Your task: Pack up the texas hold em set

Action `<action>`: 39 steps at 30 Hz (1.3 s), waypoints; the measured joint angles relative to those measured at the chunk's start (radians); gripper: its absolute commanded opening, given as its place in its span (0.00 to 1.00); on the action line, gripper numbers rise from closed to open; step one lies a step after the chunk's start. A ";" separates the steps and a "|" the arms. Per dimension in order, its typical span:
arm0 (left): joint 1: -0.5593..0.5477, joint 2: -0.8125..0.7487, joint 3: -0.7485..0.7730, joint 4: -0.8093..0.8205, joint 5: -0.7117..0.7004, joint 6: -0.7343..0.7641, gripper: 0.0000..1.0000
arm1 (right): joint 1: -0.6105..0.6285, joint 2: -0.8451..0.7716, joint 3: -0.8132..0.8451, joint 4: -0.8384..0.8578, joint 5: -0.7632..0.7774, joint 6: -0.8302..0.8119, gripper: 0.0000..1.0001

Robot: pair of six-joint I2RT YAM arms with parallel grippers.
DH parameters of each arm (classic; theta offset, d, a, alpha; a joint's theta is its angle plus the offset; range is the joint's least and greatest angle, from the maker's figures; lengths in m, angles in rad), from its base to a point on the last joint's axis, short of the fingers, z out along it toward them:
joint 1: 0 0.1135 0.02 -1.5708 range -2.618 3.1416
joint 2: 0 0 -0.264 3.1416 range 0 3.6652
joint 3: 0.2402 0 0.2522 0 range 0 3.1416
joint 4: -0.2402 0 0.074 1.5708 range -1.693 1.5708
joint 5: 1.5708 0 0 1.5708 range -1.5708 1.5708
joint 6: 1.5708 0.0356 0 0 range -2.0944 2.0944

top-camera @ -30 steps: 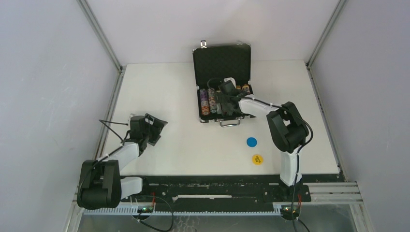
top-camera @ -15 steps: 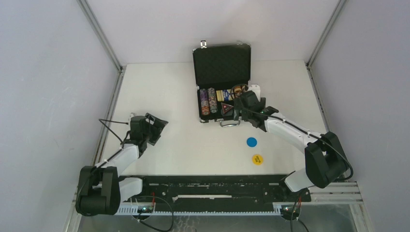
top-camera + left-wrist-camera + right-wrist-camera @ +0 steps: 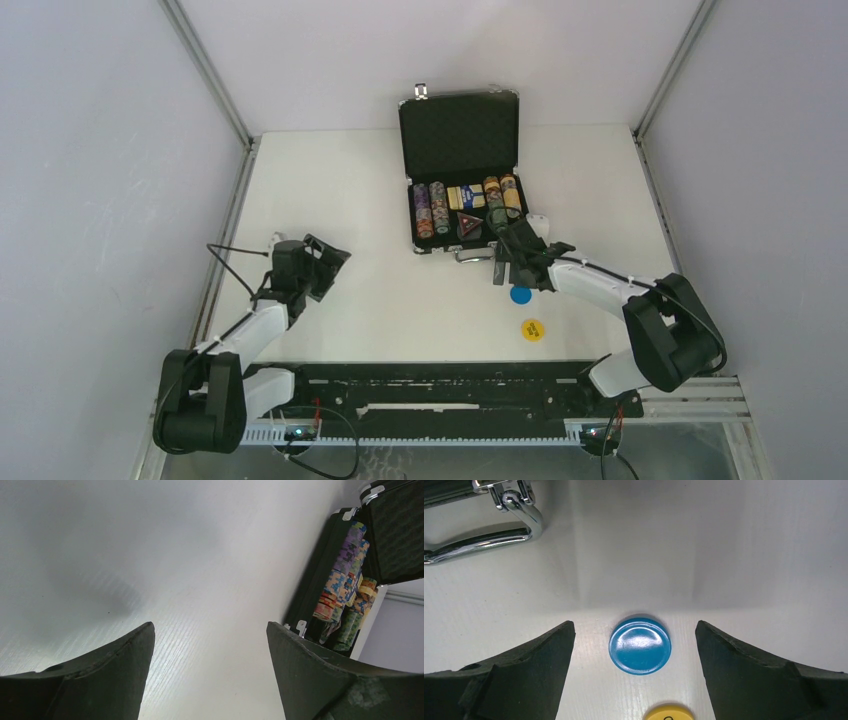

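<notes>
The black briefcase stands open at the back centre, lid upright. It holds rows of poker chips, the yellow-blue card deck and the red triangular token. The blue round token and the yellow round token lie on the table in front of it. My right gripper is open and empty, low over the blue token, which lies between its fingers, untouched. The yellow token is just nearer. My left gripper is open and empty, far to the left.
The case's chrome handle lies just beyond the right gripper. The left wrist view shows the case's side and chips at its right. Grey walls enclose the white table.
My right gripper has pulled back out of the briefcase toward the near side and come down over the blue token. The red triangular token now shows in the case. The left arm has barely moved.
</notes>
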State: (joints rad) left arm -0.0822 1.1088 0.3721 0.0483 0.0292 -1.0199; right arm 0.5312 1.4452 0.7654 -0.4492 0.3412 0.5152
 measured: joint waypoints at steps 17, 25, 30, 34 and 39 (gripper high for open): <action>-0.001 0.011 0.000 -0.001 0.011 -0.001 0.86 | 0.065 0.000 -0.032 -0.018 -0.010 0.061 0.94; -0.005 0.011 0.000 -0.001 0.023 -0.001 0.86 | 0.079 -0.005 -0.063 -0.019 -0.003 0.095 0.86; -0.006 0.011 0.000 -0.001 0.027 -0.001 0.86 | 0.087 -0.010 -0.073 0.000 -0.001 0.103 0.74; -0.006 0.011 0.000 -0.001 0.027 -0.001 0.86 | 0.087 -0.010 -0.076 0.006 0.003 0.105 0.67; -0.006 0.011 0.000 -0.001 0.027 -0.001 0.86 | 0.087 -0.013 -0.079 0.010 0.005 0.105 0.59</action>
State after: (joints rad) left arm -0.0887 1.1194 0.3721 0.0475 0.0566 -1.0206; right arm 0.6178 1.4322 0.6868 -0.4389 0.3458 0.6197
